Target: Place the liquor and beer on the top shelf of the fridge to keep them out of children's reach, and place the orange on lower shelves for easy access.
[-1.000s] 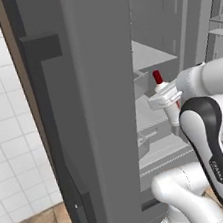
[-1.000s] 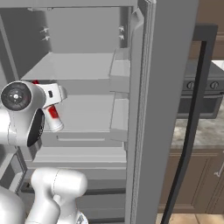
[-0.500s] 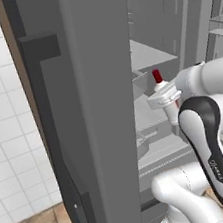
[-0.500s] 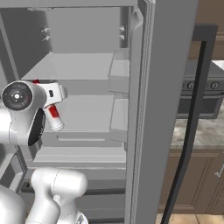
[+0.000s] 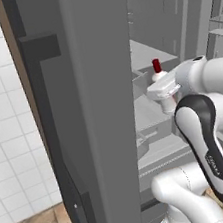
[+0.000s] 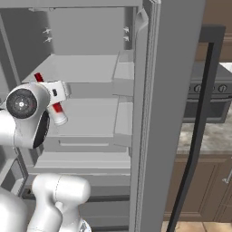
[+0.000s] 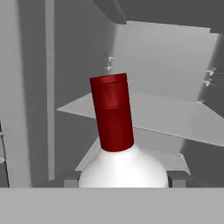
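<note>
My gripper [image 6: 56,92] is shut on the liquor [image 6: 58,110], a slim white bottle with a red cap [image 5: 157,66]. I hold it in front of the open fridge [image 5: 99,110], tilted with its cap up and to the left in the right base view. In the hand view the liquor [image 7: 114,114] points toward the top shelf [image 7: 170,114], with the cap at about shelf height. The top shelf [image 6: 84,68] is bare, and so are the lower shelves [image 6: 93,118] beneath it. The beer and the orange are out of view.
The fridge's thick grey doors stand open on both sides [image 6: 168,113]. Box-like door bins [image 6: 124,72] line the right door. A dark oven [image 6: 206,93] and wooden cabinets [image 6: 199,190] lie to the right. A white tiled wall [image 5: 6,139] is on the left.
The gripper has lifted the liquor slightly higher in front of the shelves. Nothing else has moved.
</note>
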Tool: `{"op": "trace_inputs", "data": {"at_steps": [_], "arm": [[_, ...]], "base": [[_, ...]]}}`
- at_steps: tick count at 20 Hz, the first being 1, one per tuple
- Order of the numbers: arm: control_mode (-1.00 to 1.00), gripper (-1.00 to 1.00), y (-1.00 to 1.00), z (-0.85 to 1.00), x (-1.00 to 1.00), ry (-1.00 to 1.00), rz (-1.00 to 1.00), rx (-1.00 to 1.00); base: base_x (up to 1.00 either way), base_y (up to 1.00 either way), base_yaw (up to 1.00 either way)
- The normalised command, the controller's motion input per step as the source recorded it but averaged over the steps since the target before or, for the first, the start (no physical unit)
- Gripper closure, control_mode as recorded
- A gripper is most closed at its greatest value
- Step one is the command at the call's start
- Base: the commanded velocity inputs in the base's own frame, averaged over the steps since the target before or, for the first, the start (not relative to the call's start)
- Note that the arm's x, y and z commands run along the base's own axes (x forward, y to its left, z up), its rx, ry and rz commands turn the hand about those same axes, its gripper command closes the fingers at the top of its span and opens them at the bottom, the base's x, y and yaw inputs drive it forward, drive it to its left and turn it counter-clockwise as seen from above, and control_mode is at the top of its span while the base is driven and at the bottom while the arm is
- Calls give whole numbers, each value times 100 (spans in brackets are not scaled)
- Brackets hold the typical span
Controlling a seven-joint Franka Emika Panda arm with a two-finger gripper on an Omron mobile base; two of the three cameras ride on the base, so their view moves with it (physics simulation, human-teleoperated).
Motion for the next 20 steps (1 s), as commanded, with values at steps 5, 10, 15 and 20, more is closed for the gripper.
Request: {"op": "trace_inputs", "data": {"at_steps": [5, 10, 15, 20], "arm": [[-100, 100, 0, 43, 12, -15, -1, 2], [-100, 100, 1, 40, 20, -4, -7, 3], [-100, 100, 0, 20, 38, 0, -14, 11], [-100, 100, 0, 28, 40, 0, -10, 18]], "base": [[0, 0, 0], [0, 0, 0], [0, 0, 0], [0, 0, 0]]}}
